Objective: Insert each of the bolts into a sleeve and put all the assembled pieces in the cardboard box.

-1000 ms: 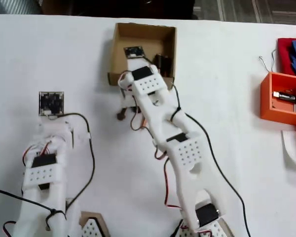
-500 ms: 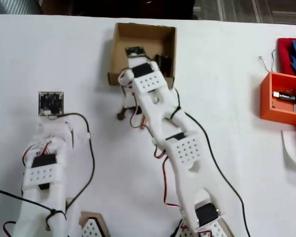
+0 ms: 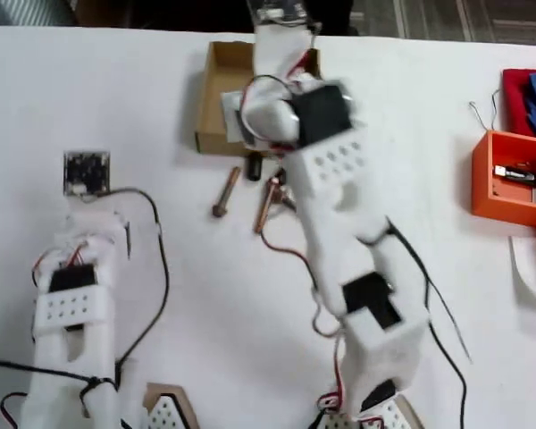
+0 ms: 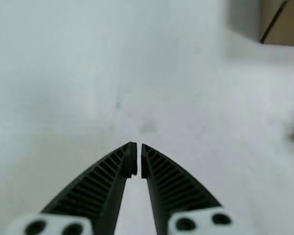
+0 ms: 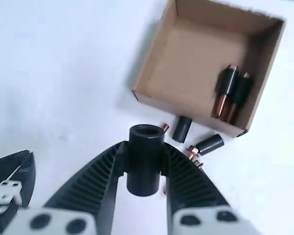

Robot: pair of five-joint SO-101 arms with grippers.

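2 assembled pcs (image 5: 226, 82) in cardboard box (image 5: 154, 63); 2 loose sleeves (image 5: 182, 128) just outside its wall, bolts (image 3: 225, 191) nearby on table (image 3: 116, 89)

Robotics lab bench (hobby-grade): white table (image 3: 116, 89), printed arms (image 3: 339, 179), loose wiring (image 3: 163, 277), orange parts bin (image 3: 482, 192).

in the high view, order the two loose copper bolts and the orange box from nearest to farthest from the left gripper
From the left gripper:
1. Left copper bolt, mid-table, on that gripper's side.
2. Right copper bolt, just beyond the first.
3. Orange box, at the far right.
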